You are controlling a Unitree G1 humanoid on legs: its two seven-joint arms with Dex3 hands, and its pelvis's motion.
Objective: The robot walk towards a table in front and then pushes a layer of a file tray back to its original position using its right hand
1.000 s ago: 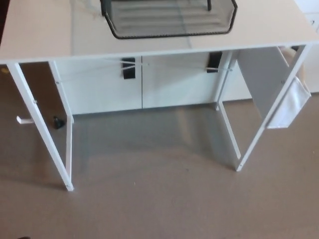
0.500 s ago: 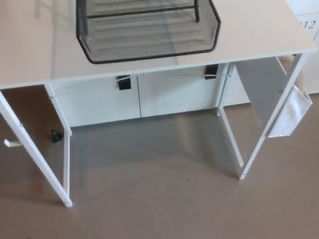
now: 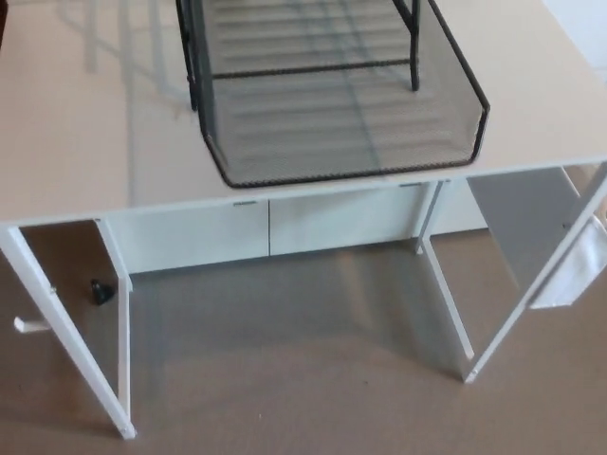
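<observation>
Hands out of frame, state unknown; no legible text anywhere.
Black mesh tray [image 3: 341, 123] sits on the white table [image 3: 66, 142], lower layer pulled out to the near edge, top cut off by the frame. Small dark object [image 3: 99, 291] on floor [image 3: 303, 379], unclear.

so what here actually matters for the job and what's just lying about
For the job:
- file tray, black mesh
- its pulled-out bottom layer, reaching the table's front edge
- table, white

Lying about:
- small black thing on the floor
- white pouch hanging at the table's right side

Neither hand shows.
</observation>
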